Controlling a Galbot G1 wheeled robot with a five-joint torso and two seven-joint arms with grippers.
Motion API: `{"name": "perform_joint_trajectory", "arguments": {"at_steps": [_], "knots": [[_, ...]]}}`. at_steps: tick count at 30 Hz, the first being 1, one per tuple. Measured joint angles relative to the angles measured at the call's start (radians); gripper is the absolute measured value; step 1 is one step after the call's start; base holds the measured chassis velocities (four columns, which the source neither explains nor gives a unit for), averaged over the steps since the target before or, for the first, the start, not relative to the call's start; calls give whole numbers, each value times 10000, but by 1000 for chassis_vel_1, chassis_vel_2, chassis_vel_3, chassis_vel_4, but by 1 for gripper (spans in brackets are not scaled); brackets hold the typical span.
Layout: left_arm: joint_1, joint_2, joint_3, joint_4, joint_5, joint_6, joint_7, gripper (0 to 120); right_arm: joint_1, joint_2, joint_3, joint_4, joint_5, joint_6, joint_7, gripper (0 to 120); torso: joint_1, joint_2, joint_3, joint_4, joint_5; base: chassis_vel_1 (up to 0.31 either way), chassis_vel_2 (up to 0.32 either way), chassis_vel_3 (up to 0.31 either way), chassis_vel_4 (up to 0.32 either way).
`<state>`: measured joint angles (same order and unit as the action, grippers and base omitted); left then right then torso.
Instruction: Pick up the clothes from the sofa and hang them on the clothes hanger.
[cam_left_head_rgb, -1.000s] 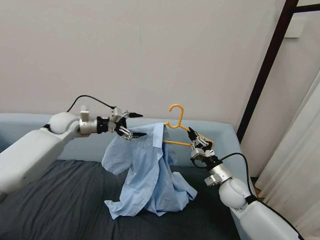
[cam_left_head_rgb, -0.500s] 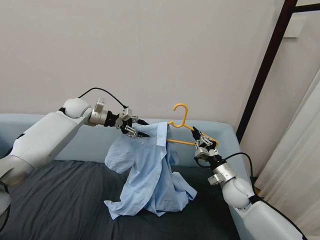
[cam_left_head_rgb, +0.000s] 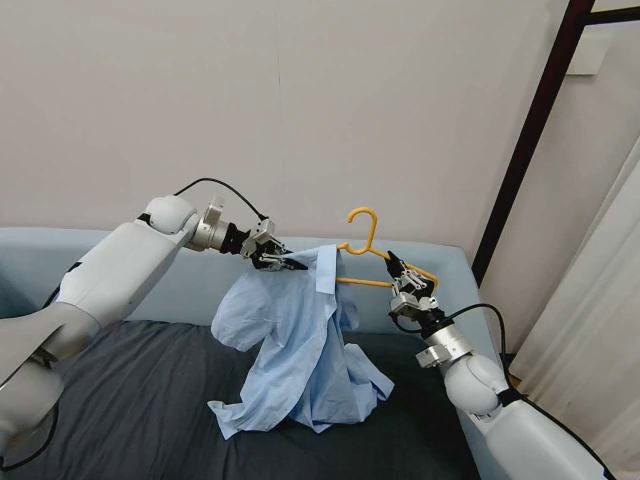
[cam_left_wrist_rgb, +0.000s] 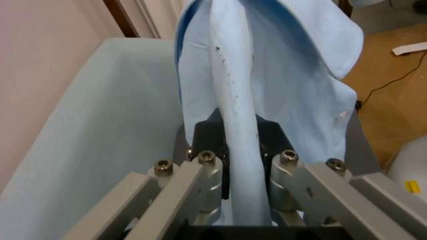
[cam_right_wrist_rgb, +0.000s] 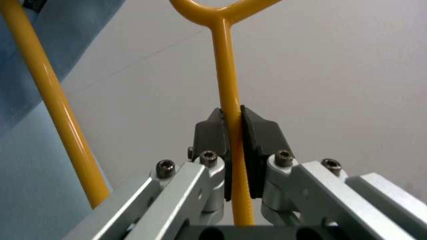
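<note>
Pinching the pale blue shirt (cam_left_head_rgb: 300, 340) near its collar, the left gripper (cam_left_head_rgb: 283, 263), jaws shut on the cloth, grips the yellow hanger's left arm through it, probably to hold the hanger while the right gripper lets go. Just right of the hanger's hook, the right gripper (cam_left_head_rgb: 403, 283) has its jaws clamped on the wire to steady it. The shirt's tail droops below the hanger onto the sofa (cam_left_head_rgb: 110, 400).
</note>
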<state>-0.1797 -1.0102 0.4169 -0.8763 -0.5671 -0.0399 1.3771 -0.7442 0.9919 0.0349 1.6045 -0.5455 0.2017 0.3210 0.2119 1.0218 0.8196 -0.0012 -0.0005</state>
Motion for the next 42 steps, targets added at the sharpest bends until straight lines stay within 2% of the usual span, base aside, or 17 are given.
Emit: {"name": "perform_joint_trajectory", "arguments": {"at_steps": [10,17,20,21,23,25,26,31,32,34,36,37,39,42], "knots": [[3,-68,-76,91,-49,201,291,7,-13,76,-49,28,55,-87,300,5,0,0,-1,2,0,0,0,0,0],[3,-276,-208,436,-52,207,144,7,-273,-113,-76,404,999,107,524,29,0,0,-1,0,-1,0,0,0,0],[1,-393,-295,641,-91,205,-48,7,-491,-199,-71,826,2516,860,50,40,0,0,-1,-3,-1,0,0,0,0],[1,-393,-295,641,-91,205,-48,7,-491,-199,-71,826,2516,860,50,40,0,0,-1,-3,-1,0,0,0,0],[-26,-420,-332,792,-72,164,-226,7,-747,-228,-127,1240,4007,1609,-670,52,0,0,0,-1,-2,0,0,0,0],[-55,-397,-359,874,-69,109,-360,7,-988,-271,-236,1477,5356,1934,-1428,61,-1,0,-1,2,-3,0,0,0,0],[-55,-397,-359,874,-69,109,-360,7,-988,-271,-236,1477,5356,1934,-1428,61,-1,0,-1,2,-3,0,0,0,0],[-106,-63,-485,917,-74,15,-398,7,-1158,-105,-505,852,9277,2432,-3333,82,-1,0,-1,-2,2,0,0,0,0],[-106,-63,-485,917,-74,15,-398,7,-1158,-105,-505,852,9277,2432,-3333,82,-1,0,-1,-2,2,0,0,0,0],[-53,195,-517,839,-114,-52,-240,7,-1078,-69,-541,512,10666,2279,-3910,90,0,1,-1,1,0,0,0,0,0],[119,454,-646,767,-213,-60,-15,7,-1016,-114,-583,248,12480,1590,-5034,97,-1,0,-1,4,-2,0,0,0,0],[119,454,-646,767,-213,-60,-15,7,-1016,-114,-583,248,12480,1590,-5034,97,-1,0,-1,4,-2,0,0,0,0],[399,663,-887,743,-223,-60,356,7,-970,-156,-593,-82,13534,525,-5709,100,-1,1,-1,2,-4,0,0,0,0],[906,806,-1462,735,284,-63,836,7,-715,48,-645,-905,13713,-893,-5695,100,-1,2,-1,0,-1,0,0,0,0]]}}
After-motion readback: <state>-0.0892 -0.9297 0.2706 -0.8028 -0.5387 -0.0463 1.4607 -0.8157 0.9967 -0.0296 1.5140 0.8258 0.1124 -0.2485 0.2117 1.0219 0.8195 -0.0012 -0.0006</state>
